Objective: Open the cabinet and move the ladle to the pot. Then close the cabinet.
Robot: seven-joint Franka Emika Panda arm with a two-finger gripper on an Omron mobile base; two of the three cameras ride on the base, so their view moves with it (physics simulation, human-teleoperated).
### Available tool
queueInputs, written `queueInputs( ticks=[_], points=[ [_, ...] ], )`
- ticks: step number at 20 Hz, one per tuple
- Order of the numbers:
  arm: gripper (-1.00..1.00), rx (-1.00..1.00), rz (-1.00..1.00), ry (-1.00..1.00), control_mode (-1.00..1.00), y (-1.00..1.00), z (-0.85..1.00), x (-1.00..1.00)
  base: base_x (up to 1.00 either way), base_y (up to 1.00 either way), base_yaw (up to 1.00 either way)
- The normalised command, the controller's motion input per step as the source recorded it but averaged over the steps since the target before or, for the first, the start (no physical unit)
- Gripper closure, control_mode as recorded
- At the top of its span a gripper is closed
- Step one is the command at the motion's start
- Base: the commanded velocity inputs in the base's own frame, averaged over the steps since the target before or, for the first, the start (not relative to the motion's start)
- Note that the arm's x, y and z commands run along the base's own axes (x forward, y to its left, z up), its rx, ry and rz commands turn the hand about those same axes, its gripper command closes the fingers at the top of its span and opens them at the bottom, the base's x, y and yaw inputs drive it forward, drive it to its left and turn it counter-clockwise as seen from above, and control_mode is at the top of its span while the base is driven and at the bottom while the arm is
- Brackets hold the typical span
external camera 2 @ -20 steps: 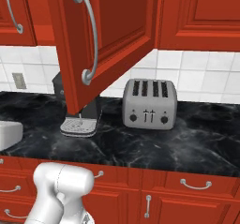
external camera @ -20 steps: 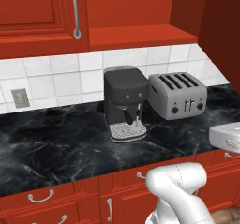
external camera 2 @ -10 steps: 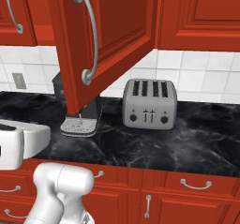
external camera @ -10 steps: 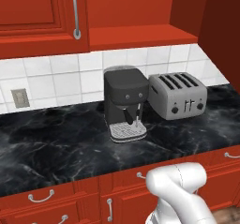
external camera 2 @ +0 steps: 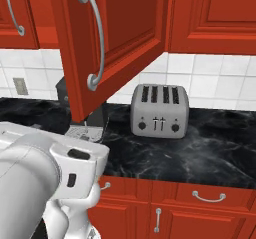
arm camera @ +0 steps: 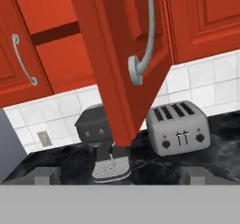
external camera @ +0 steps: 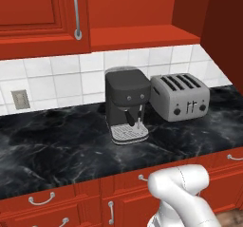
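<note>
The cabinet's [arm camera: 51, 54] right door [external camera 2: 120, 38] stands swung open, its silver bar handle [external camera 2: 93, 38] facing the room. The hand view looks up at that door [arm camera: 117, 63] and its handle [arm camera: 146, 35], with the open red inside and a shelf to the left of it. My gripper [arm camera: 119, 178] is open, its two dark fingertips [arm camera: 47, 176] wide apart at the bottom with nothing between them, well short of the door. The left door [external camera: 42, 12] is shut. The ladle and the pot are out of view.
A black coffee machine [external camera: 126, 102] and a silver toaster [external camera: 180, 97] stand on the dark marble counter [external camera: 57, 145]. Red drawers with curved handles [external camera 2: 209, 198] run below. My white arm [external camera 2: 45, 173] bulks large at the lower left of the right base view.
A white part of my arm left the right edge of the left base view and has swung into the lower left of the right base view. The open door and counter things have not moved.
</note>
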Motion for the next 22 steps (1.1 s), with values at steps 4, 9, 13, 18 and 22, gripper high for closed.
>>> queueInputs(
  ticks=[4,9,13,18,22],
  points=[
    [-1.00,0.19,0.05,-0.07,-1.00,-0.89,0.00,0.40,0.00,0.00,0.00],
    [-1.00,0.25,0.07,-0.03,-1.00,-0.70,0.00,0.64,0.00,0.00,0.00],
    [-1.00,0.25,0.07,-0.04,-1.00,-0.43,0.00,0.92,0.00,0.00,0.00],
    [-1.00,0.27,0.06,-0.02,-1.00,-0.30,0.00,1.00,0.00,0.00,0.00],
    [-1.00,0.29,0.06,0.00,-1.00,-0.22,0.00,0.99,0.00,0.00,0.00]
  ],
)
